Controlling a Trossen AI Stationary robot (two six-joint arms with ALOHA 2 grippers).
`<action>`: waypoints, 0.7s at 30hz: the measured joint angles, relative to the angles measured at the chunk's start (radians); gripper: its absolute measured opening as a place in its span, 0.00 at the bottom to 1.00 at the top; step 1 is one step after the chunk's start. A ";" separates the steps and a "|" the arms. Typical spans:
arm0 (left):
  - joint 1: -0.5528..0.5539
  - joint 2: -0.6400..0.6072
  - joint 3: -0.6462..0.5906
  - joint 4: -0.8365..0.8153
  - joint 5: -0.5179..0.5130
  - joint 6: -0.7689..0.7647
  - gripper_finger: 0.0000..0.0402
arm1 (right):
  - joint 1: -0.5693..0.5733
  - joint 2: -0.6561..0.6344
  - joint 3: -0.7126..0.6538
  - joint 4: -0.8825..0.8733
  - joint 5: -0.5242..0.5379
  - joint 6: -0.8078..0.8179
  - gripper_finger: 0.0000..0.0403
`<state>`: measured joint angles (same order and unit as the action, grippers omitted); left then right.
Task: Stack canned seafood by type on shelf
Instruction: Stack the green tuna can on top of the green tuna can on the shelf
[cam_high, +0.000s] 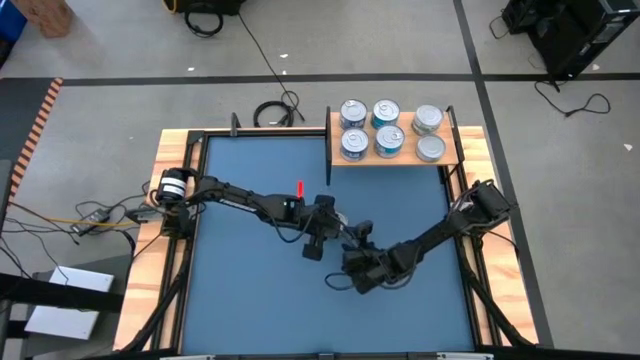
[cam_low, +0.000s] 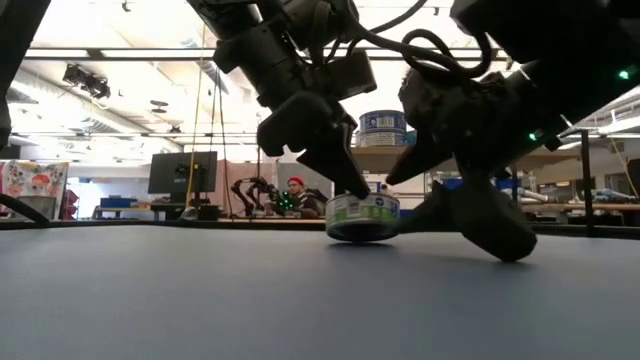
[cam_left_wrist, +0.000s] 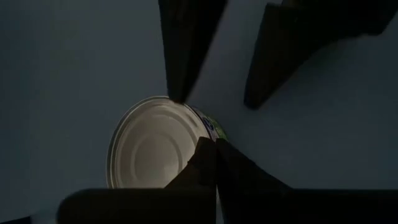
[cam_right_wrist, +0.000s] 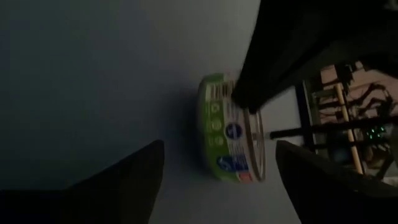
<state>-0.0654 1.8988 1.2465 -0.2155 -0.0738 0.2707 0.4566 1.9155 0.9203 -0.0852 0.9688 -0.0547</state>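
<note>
One tin (cam_low: 362, 218) sits on the blue mat (cam_high: 250, 290) mid-desk. Left end effector (cam_low: 345, 190) touches its rim, fingers apart, not clamped. Right end effector (cam_low: 480, 225), open, just beside. Six tins on shelf (cam_high: 395, 158).

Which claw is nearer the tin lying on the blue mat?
Left. The left claw touches the tin, one fingertip on its top edge. The right claw is beside it with open fingers, just clear of the tin.

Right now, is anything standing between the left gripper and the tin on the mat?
Nothing visible. The left gripper is already at the tin, one finger touching its rim. The right gripper sits beside the tin, not between.
</note>
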 joint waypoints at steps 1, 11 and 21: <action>0.000 0.000 0.000 0.003 0.001 -0.007 0.00 | -0.005 0.001 0.000 0.016 -0.005 -0.023 0.78; 0.000 0.000 0.001 0.015 0.027 -0.021 0.00 | -0.063 0.003 0.000 0.070 -0.027 -0.085 0.69; 0.003 0.000 0.001 0.035 0.043 -0.043 0.00 | -0.077 0.003 -0.001 0.090 -0.059 -0.136 0.51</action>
<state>-0.0624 1.8984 1.2472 -0.1807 -0.0307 0.2277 0.3794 1.9186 0.9195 0.0044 0.9096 -0.1905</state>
